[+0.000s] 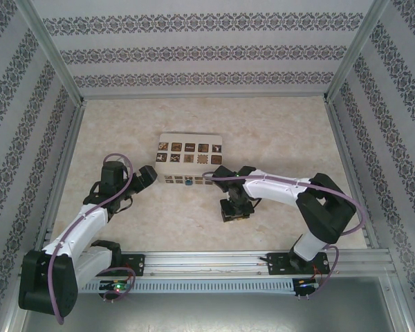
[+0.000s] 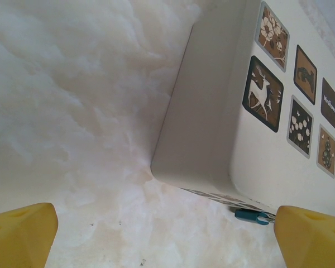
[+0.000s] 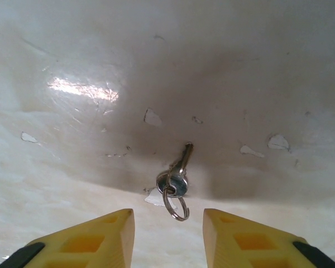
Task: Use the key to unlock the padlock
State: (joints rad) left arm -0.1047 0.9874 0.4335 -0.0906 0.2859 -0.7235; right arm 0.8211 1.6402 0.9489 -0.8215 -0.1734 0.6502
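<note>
my left end effector [image 2: 164,237] is spread wide, low over the bench [image 2: 72,111], pinching nothing. just ahead sits the white box [image 2: 212,111] w/ brown squares. the padlock [image 2: 251,215], blue body, hangs on the box's near side. further right, my right end effector [image 3: 168,234] points down, fingers part-spread w/ a gap, empty. the key [image 3: 182,162], on its ring [image 3: 176,204], lies flat on the bench just ahead of that gap.

White box [image 1: 190,153] with brown patterned squares on pale marbled table [image 1: 277,131].
</note>
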